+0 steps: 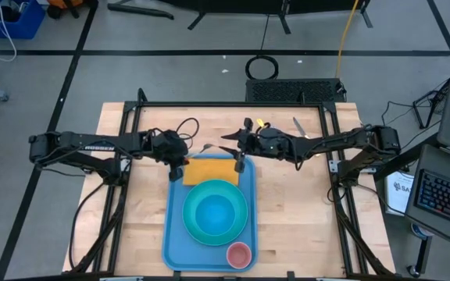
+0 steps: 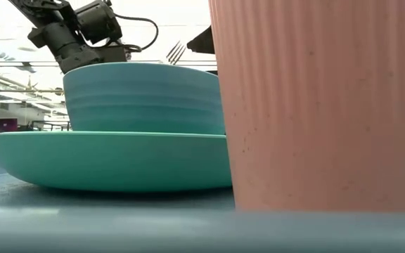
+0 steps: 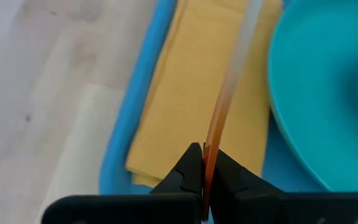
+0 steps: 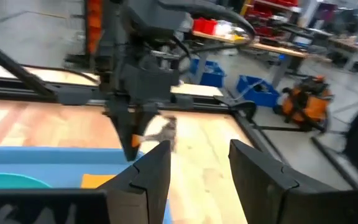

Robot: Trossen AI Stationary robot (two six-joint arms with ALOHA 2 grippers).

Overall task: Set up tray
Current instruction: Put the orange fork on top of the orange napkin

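The light-blue tray (image 1: 174,243) lies at the table's middle. On it are an orange-yellow napkin (image 1: 208,168) at its far end, a turquoise plate (image 1: 191,226) with a bowl (image 1: 214,211), and a pink cup (image 1: 239,254) at the near right corner. My left gripper (image 1: 180,164) hangs over the napkin's left edge, shut on a fork (image 2: 176,50) with an orange handle. My right gripper (image 4: 199,165) stands open over the tray's far right corner, nothing between its fingers. My left gripper pinches the fork's orange handle (image 3: 211,142) between its two fingers, which slant downward from the table's left. The fork runs on ahead of the fingertips, seen edge-on, over the napkin (image 3: 185,93). It is lifted clear of the napkin and the tray.
At the table's far edge lie a small yellow thing (image 1: 261,123) and a utensil (image 1: 298,125). Bare wood lies on both sides of the tray. In the low view the cup (image 2: 315,105) and the bowl (image 2: 139,95) block most of the scene.
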